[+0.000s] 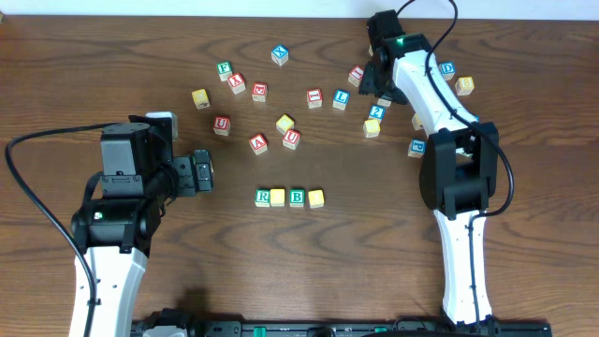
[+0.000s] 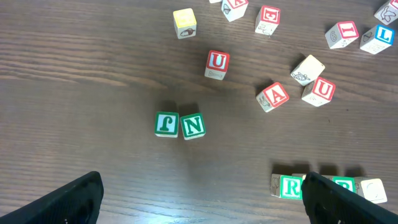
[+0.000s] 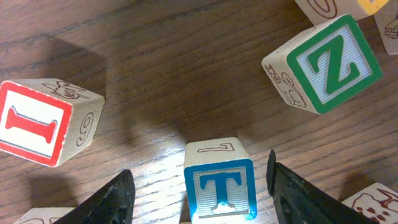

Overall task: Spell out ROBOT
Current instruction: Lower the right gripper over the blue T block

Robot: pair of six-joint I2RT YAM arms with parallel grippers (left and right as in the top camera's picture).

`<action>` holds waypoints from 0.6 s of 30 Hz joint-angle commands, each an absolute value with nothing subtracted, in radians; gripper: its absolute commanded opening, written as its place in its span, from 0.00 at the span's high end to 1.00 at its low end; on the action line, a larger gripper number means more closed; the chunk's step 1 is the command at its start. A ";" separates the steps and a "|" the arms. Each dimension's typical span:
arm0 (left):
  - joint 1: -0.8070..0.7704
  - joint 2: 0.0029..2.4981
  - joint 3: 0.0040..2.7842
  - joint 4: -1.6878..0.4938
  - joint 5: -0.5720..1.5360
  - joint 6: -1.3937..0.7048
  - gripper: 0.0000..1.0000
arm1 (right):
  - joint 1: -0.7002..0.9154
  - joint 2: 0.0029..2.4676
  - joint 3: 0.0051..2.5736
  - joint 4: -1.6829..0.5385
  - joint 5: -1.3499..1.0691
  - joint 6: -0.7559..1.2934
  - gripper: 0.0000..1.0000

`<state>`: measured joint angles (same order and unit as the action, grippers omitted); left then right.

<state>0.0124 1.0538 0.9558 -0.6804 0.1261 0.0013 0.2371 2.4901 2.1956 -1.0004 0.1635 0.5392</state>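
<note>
A row of cubes lies mid-table: green R, a yellow one, green B and another yellow one. The blue T cube stands on the wood between the fingers of my right gripper, which is open with a gap on each side of the cube. Overhead, the right gripper hangs over the far cluster and hides the T. My left gripper is wide open and empty, left of the row. In the left wrist view, its right finger partly covers the B beside the R.
A red I cube and a green Z cube lie close to the T. Green J and N cubes sit together ahead of the left gripper. Red U and A cubes lie beyond.
</note>
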 commanded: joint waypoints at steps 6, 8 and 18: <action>0.017 1.052 0.956 -0.681 0.131 0.014 0.00 | 0.231 2.506 2.205 -0.995 0.212 0.553 0.37; 0.017 1.051 0.956 -0.681 0.131 0.014 0.00 | 0.228 2.506 2.192 -0.985 0.211 0.553 0.36; 0.017 1.051 0.956 -0.681 0.131 0.014 0.00 | 0.226 2.506 2.164 -0.960 0.207 0.553 0.39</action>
<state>0.0124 1.0538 0.9558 -0.6804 0.1265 0.0013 0.2321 2.4939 2.1792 -0.9634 0.1917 0.5411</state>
